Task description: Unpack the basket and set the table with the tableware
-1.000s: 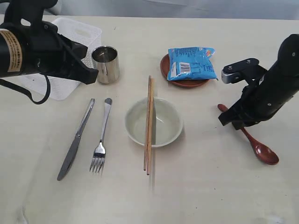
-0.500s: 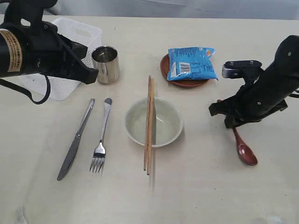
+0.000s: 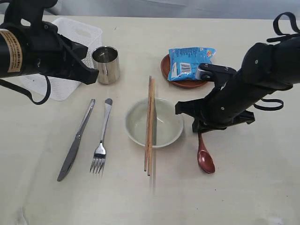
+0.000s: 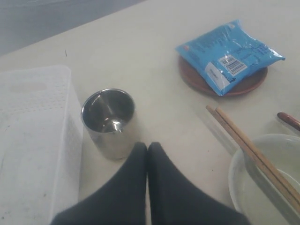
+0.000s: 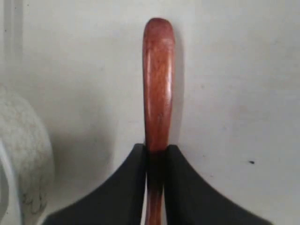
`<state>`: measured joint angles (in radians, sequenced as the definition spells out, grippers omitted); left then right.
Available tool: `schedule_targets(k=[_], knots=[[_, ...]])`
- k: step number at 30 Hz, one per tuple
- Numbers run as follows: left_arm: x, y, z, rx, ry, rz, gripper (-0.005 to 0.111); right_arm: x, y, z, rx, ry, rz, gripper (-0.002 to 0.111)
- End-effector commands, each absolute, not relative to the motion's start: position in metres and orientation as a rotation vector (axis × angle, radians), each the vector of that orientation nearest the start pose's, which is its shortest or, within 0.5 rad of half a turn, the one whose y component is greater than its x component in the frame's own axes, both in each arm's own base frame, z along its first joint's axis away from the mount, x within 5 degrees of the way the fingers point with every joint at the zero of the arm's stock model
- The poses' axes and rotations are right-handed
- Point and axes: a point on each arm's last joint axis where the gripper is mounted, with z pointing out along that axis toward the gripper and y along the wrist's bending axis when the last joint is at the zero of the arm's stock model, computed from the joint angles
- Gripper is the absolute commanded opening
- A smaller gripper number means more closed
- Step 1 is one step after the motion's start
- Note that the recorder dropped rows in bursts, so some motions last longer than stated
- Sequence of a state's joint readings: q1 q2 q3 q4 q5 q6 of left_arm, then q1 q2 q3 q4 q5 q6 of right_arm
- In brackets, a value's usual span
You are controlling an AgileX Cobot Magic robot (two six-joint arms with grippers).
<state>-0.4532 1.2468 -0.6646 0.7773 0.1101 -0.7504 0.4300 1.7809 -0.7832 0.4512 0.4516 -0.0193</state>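
My right gripper (image 3: 198,130) (image 5: 156,150) is shut on the handle of the reddish-brown spoon (image 3: 205,160) (image 5: 158,70), just right of the cream bowl (image 3: 167,125). The spoon's bowl end points toward the front edge of the table (image 3: 243,192). Wooden chopsticks (image 3: 150,125) lie across the bowl. A steel knife (image 3: 77,139) and fork (image 3: 101,137) lie left of it. The steel cup (image 3: 106,64) (image 4: 108,123) stands beside the white basket (image 3: 80,32). My left gripper (image 3: 93,75) (image 4: 147,146) is shut and empty, close to the cup.
A blue snack packet (image 3: 192,63) (image 4: 229,55) lies on the small brown saucer (image 3: 187,84) behind the bowl, near my right arm. The left arm hangs over the basket's near side.
My right gripper has carried the spoon leftward from the table's right side to beside the bowl, turning it. The left arm has not moved.
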Motion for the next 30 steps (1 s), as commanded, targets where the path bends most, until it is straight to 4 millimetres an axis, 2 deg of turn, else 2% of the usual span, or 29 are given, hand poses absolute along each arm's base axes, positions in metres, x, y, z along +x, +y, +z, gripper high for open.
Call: schedule_targets(k=[1,5,7,10,11,15,17,19,22,25,28,30], knots=[[0.230,-0.104,0.255,0.446,2.094,-0.182,0.000,0.255,0.136,0.120,-0.057,2.960,0.404,0.000],[0.230,-0.104,0.255,0.446,2.094,-0.182,0.000,0.255,0.136,0.120,-0.070,2.961,0.400,0.000],[0.230,-0.104,0.255,0.444,2.094,-0.183,0.000,0.256,0.136,0.120,-0.069,2.957,0.400,0.004],[0.230,-0.104,0.255,0.435,2.096,-0.188,0.000,0.255,0.136,0.120,-0.052,2.960,0.401,0.034],[0.230,-0.104,0.255,0.434,2.098,-0.186,0.000,0.255,0.136,0.120,-0.053,2.964,0.401,0.039],[0.230,-0.102,0.254,0.438,2.110,-0.163,0.000,0.256,0.136,0.121,-0.031,2.954,0.405,0.041],[0.230,-0.102,0.253,0.436,2.115,-0.157,0.000,0.257,0.134,0.128,-0.043,2.927,0.405,0.041],[0.230,-0.102,0.253,0.437,2.116,-0.153,0.000,0.257,0.129,0.137,-0.055,2.912,0.401,0.041],[0.230,-0.101,0.253,0.431,2.121,-0.150,0.000,0.255,0.111,0.165,-0.064,2.865,0.392,0.041],[0.229,-0.100,0.252,0.437,2.130,-0.130,0.000,0.251,0.103,0.189,-0.117,2.786,0.369,0.041],[0.229,-0.100,0.252,0.436,2.132,-0.128,0.000,0.238,0.097,0.221,-0.281,2.679,0.332,0.040],[0.229,-0.100,0.252,0.436,2.132,-0.128,0.000,0.227,0.093,0.239,-0.408,2.616,0.320,0.031]])
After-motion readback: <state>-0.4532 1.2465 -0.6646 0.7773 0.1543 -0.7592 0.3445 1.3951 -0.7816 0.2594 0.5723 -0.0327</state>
